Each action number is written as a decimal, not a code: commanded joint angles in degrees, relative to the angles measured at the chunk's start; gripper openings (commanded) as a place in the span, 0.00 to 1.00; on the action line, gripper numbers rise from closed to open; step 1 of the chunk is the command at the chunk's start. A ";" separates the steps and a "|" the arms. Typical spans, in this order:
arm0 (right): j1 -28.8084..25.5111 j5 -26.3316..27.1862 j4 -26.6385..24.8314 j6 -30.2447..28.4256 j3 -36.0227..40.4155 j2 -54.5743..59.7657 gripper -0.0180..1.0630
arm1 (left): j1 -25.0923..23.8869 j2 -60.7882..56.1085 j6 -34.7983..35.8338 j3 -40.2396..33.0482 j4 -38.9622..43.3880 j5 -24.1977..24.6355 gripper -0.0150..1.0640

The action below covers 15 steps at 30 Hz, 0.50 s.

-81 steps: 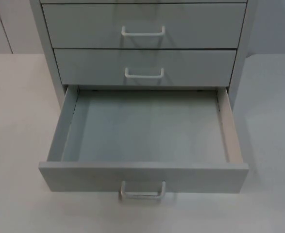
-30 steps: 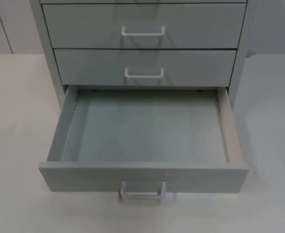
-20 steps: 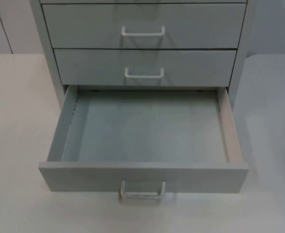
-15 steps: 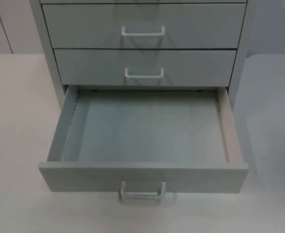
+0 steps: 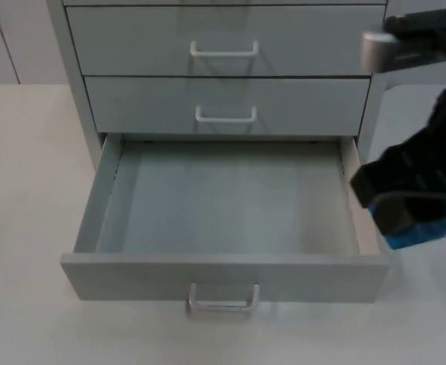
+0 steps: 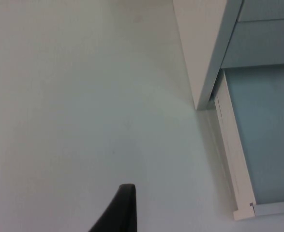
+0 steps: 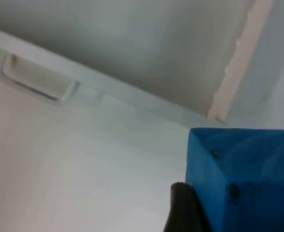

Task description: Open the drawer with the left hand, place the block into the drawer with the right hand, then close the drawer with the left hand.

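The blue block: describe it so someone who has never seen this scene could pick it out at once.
A grey cabinet stands on the white table with its lowest drawer pulled open. Just off that drawer's right front corner, the right gripper holds the blue block above the table. It is the one vivid blue thing among grey, white and black.

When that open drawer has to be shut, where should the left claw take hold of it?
Probably the white loop handle in the middle of the open drawer front. It stands out from the panel, so fingers can close over its bar from the front. The left claw waits beside the cabinet; the right claw carries the blue block.
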<state>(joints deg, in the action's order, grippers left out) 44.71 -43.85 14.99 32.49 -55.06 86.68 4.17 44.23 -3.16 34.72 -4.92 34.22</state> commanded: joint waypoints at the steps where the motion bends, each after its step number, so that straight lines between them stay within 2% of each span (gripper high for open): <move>1: 1.57 1.12 3.96 3.94 -2.22 2.80 0.02 | -0.24 -0.21 0.41 -0.22 -0.60 -0.45 0.99; 2: 2.50 1.84 6.10 6.73 -3.56 4.63 0.02 | -0.24 -0.21 0.41 -0.22 -0.60 -0.45 0.99; 3: 2.50 1.84 6.10 6.73 -3.56 4.63 0.02 | -0.24 -0.21 0.41 -0.22 -0.60 -0.45 0.99; 6: 4.00 5.89 10.53 11.79 -7.03 9.00 0.02 | -0.24 -0.21 0.41 -0.22 -0.60 -0.45 0.99; 8: 4.00 7.61 11.26 12.79 -7.99 10.27 0.02 | -0.24 -0.21 0.41 -0.22 -0.60 -0.45 0.99; 10: 4.00 12.62 11.85 14.58 -9.64 13.17 0.02 | -0.24 -0.21 0.41 -0.22 -0.60 -0.45 0.99; 15: 4.00 15.75 15.11 19.28 -12.32 18.03 0.02 | -0.24 -0.21 0.41 -0.22 -0.60 -0.45 0.99</move>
<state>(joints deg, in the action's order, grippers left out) 48.30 -29.52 29.16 50.64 -66.76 104.32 4.17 44.23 -3.16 34.72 -4.92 34.22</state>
